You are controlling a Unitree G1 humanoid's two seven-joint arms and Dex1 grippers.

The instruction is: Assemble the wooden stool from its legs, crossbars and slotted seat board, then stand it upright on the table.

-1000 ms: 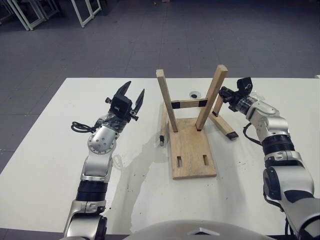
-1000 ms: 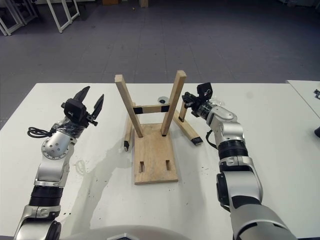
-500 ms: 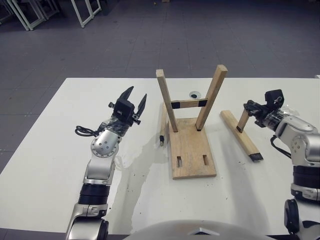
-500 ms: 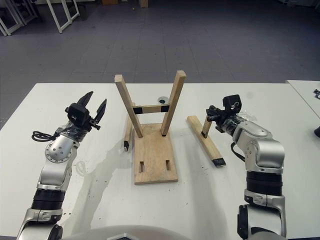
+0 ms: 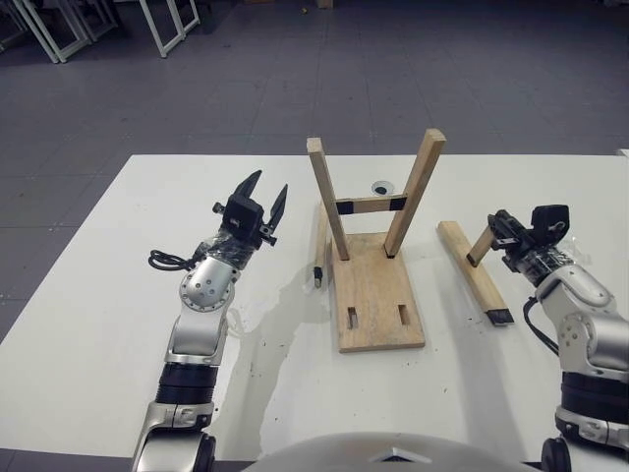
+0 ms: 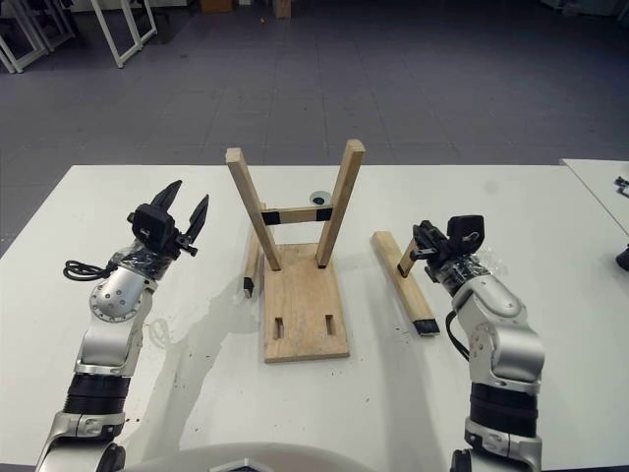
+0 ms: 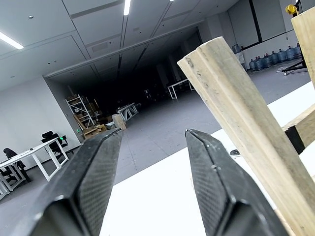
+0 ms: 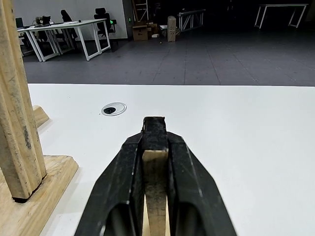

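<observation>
surface: white tabletop is standing in a large dim room, with grey floor and white table frames showing far behind.
seat board: flat rectangular pale wooden slotted seat board is lying in the middle of the table, its long axis running away from the robot.
fitted part: two pale wooden upright legs, joined by a short fitted crossbar with black ends, are standing out of the board's far end and splaying apart toward their tops.
empty slots: two small rectangular open slots are lying side by side at the board's near end.
right gripper: black two-finger right gripper is clamping narrowly on the top of a short wooden held crossbar, which is rising from a long pale wooden black-tipped leg lying flat on the table.
held piece: it is lying to the right of the board and apart from it, its long axis running far to near, almost parallel to the board's right edge.
key relation: judging from this, the open slots are sitting to the robot's left of the right gripper and somewhat nearer the robot, so the right arm is the nearer one.
left gripper: black two-finger left gripper is hovering with fingers partly open and holding nothing, left of the upright legs and pointing toward them.
loose piece: slim wooden loose leg is lying just beside the board's left edge, between the left gripper and the board.
</observation>
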